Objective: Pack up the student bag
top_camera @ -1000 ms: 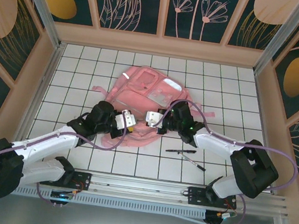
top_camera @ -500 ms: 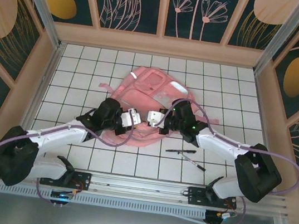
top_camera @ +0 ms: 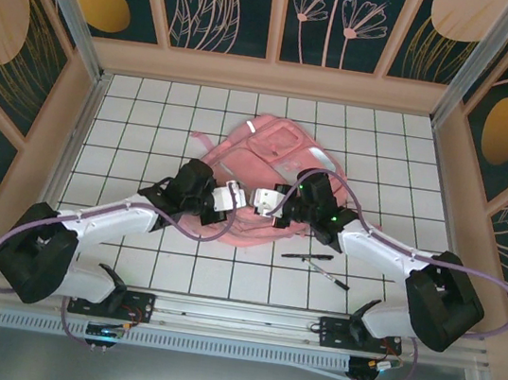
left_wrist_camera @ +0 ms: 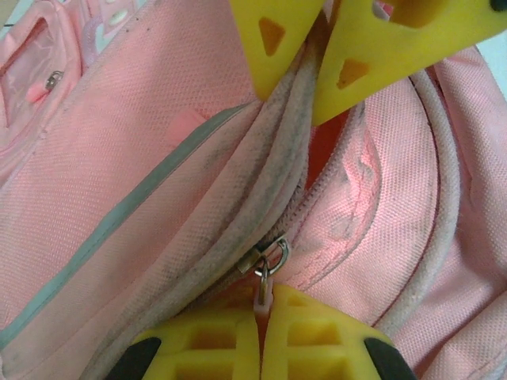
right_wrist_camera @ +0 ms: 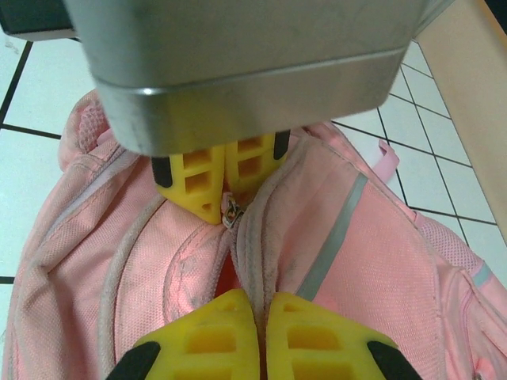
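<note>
The bag (top_camera: 270, 149) lies mid-surface (top_camera: 129, 133), a little toward the far wall. Its near end is bunched between the two end effectors, which meet head-on over it, almost touching.

The left end effector (left_wrist_camera: 263, 305) is closed on the zip pull (left_wrist_camera: 262, 286), whose metal ring (left_wrist_camera: 273, 255) sits at the piped seam just ahead of the fingertips. The right end effector (right_wrist_camera: 260, 301) is clamped shut on that same piped edge from the opposite side. A slit of red lining shows between the two grips.

From above, both wrists cover the bag's near end, so the zip cannot be seen there. In the right wrist view, the left wrist's grey housing blocks the upper part.

Two dark pens (top_camera: 306, 255) lie on the tiles just right of the bag's near end, close beside the right arm.
</note>
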You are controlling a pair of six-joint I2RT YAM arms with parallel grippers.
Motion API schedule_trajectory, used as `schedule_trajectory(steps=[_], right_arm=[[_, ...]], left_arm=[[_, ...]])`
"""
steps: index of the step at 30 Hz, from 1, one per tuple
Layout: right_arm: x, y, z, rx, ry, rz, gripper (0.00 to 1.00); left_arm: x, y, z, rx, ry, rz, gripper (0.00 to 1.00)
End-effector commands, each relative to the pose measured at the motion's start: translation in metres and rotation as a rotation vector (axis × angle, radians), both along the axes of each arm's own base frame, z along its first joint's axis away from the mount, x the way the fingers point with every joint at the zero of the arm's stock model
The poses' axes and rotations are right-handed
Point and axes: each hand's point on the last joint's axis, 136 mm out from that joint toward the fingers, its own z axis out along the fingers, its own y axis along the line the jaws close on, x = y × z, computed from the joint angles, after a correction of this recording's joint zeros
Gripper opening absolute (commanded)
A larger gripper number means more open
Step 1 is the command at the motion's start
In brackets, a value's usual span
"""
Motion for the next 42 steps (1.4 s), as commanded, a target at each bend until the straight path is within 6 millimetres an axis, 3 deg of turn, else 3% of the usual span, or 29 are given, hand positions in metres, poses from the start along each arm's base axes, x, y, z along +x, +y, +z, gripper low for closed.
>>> schedule_trajectory(steps=[1,9,14,15,16,18,20,22,25,30,31,34,36,42], right_arm=[[-0.019,0.014,0.037,0.119,-0.093,0.132,0.0],[-0.02,0.008,0.024,0.078,-0.114,0.123,0.0],[-0.025,0.01,0.015,0.047,-0.135,0.13,0.0],[-0.025,0.012,0.015,0.053,-0.13,0.121,0.06],[-0.021,0.016,0.018,0.074,-0.112,0.085,0.2],[-0.014,0.028,0.036,0.191,-0.008,-0.006,0.42],[-0.019,0.044,0.053,0.323,0.183,-0.017,0.62],[-0.018,0.058,0.051,0.337,0.288,-0.052,0.76],[-0.007,0.074,0.03,0.287,0.265,-0.146,0.8],[0.029,0.089,-0.009,0.201,0.302,-0.378,0.72],[0.035,0.088,-0.013,0.196,0.289,-0.417,0.65],[0.039,0.085,-0.011,0.198,0.253,-0.432,0.31],[0.028,0.086,-0.009,0.169,0.226,-0.352,0.19],[-0.028,0.08,-0.019,-0.034,0.138,0.052,0.0]], left_arm=[[0.015,0.018,0.013,0.0,-0.073,0.079,0.0],[0.044,0.075,0.037,-0.113,-0.057,0.285,0.0],[0.065,0.111,0.007,-0.002,-0.019,0.442,0.0],[0.065,0.111,0.006,-0.004,-0.012,0.445,0.0],[0.064,0.107,0.011,-0.039,-0.006,0.439,0.0],[0.061,0.096,0.032,-0.146,-0.019,0.415,0.0],[0.051,0.086,0.053,-0.255,-0.056,0.363,0.0],[0.044,0.082,0.061,-0.292,-0.073,0.332,0.0],[0.037,0.079,0.055,-0.272,-0.033,0.299,0.0],[0.026,0.075,0.05,-0.278,-0.024,0.251,0.0],[0.026,0.076,0.051,-0.273,-0.032,0.254,0.0],[0.032,0.088,0.05,-0.23,-0.073,0.312,0.0],[0.042,0.104,0.052,-0.219,-0.09,0.411,0.0],[0.062,0.145,0.034,-0.165,-0.026,0.585,0.0]])
